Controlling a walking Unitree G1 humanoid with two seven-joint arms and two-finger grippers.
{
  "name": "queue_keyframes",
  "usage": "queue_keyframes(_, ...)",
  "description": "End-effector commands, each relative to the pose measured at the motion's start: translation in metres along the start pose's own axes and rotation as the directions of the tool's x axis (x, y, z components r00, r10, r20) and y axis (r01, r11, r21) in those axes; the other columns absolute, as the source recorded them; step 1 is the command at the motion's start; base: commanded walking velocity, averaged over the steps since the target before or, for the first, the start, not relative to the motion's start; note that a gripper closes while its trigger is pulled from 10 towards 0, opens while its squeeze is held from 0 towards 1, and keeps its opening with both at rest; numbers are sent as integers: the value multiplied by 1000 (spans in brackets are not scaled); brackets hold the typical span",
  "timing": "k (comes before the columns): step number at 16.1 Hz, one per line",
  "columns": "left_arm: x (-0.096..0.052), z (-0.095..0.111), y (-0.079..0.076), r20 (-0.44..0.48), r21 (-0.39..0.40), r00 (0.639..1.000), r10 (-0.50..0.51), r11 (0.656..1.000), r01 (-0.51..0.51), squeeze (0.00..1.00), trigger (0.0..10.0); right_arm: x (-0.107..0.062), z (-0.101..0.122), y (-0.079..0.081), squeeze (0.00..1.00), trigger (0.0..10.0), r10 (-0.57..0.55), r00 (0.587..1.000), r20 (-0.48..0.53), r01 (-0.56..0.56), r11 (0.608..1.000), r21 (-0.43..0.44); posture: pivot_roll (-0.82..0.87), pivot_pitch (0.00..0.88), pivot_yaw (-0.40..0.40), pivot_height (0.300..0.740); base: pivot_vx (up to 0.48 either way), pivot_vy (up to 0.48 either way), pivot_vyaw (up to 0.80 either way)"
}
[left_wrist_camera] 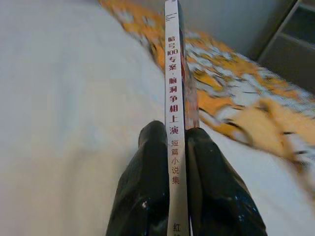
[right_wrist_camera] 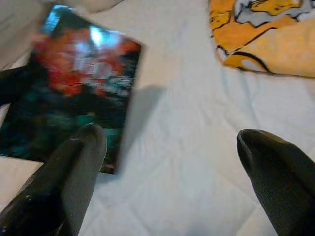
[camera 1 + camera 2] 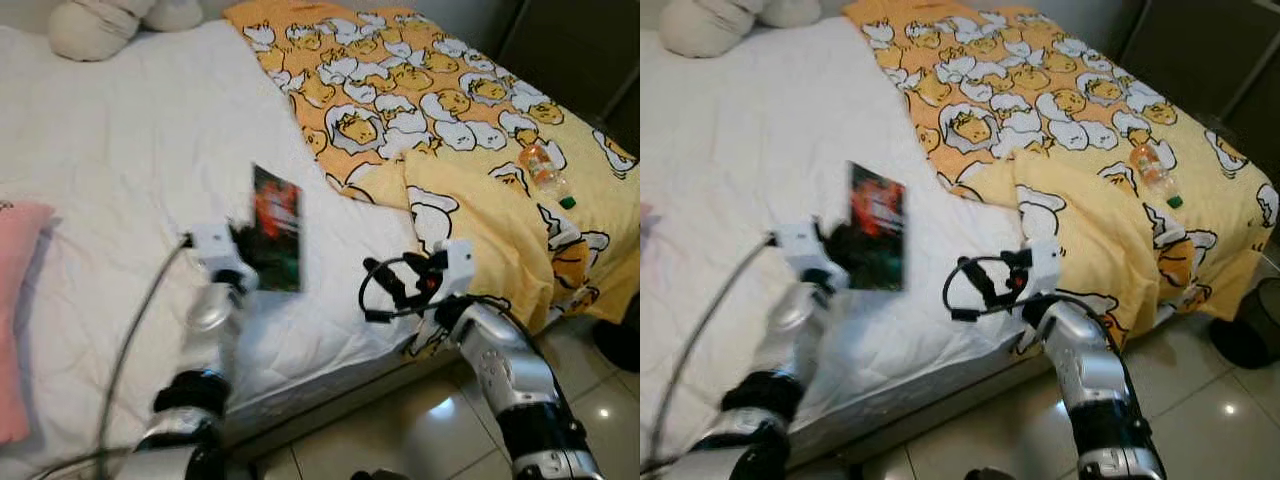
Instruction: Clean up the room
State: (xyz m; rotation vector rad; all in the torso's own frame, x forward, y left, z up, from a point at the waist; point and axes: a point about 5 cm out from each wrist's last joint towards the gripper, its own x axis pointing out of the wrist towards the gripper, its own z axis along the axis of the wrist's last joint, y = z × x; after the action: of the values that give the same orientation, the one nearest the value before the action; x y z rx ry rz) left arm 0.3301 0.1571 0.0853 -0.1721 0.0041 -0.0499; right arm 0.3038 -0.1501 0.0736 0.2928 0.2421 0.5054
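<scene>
The left gripper [image 1: 179,147] reaches up over the bed [image 3: 120,170] and its two black fingers pinch a thin book [image 3: 276,228] by the spine, holding it upright above the white quilted sheet. The book has a dark, shiny cover with red on it. The right gripper [image 2: 172,162] points at the book from the side, its fingers spread wide apart. A soft yellow blanket [image 3: 450,110] with cartoon pictures lies crumpled beside it, with a small plastic bottle [image 3: 545,172] on top.

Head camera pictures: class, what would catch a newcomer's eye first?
The left hand holds a thin dark paperback book with a red cover picture upright above the white quilted bed. Right of it lies a yellow cartoon-print blanket with a small plastic bottle on top.
</scene>
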Motion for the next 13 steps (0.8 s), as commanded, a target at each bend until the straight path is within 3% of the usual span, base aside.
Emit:
queue_keyframes(1, 1, 11, -2, 62, 41, 998, 7, 999, -9, 0, 0, -1, 2, -6, 0, 10000, -31, 999, 20, 31, 999, 8, 153, 0, -61, 740, 0, 0, 625)
queue_keyframes(2, -3, 14, 5, 69, 56, 995, 67, 996, -71, 0, 0, 1, 0, -6, 0, 10000, -36, 999, 19, 37, 999, -5, 160, 0, -66, 740, 0, 0, 606)
queue_keyframes(3, -5, 14, 9, 72, 126, 994, 88, 987, -97, 0, 10000, 2, -4, -6, 0, 10000, -42, 999, 8, 43, 999, -30, 171, 0, -75, 740, 0, 0, 550)
queue_keyframes(5, -11, 15, 7, 91, 219, 989, 118, 966, -135, 0, 10000, 5, -10, -4, 0, 10000, -55, 999, -4, 54, 997, -51, 186, 0, -85, 740, 0, 0, 553)
queue_keyframes(7, -15, 17, 3, 99, 250, 988, 120, 958, -142, 0, 10000, 8, -11, -7, 0, 10000, -83, 997, 0, 82, 995, -56, 207, 0, -93, 740, 0, 0, 553)
queue_keyframes(8, -16, 15, 3, 82, 232, 988, 135, 961, -150, 0, 10000, 9, -11, -9, 0, 10000, -98, 995, 3, 98, 993, -65, 207, 0, -95, 740, 0, -480, 550)
queue_keyframes(11, -11, 20, -5, 96, 277, 983, 155, 945, -175, 0, 10000, 14, -6, -11, 0, 10000, -103, 995, 16, 104, 991, -88, 188, 0, -95, 740, 0, -480, 535)
queue_keyframes(13, -7, 24, -20, 100, 264, 985, 139, 951, -160, 0, 10000, 18, -5, -8, 0, 10000, -90, 996, 25, 92, 991, -96, 173, 0, -82, 740, 0, -472, 494)
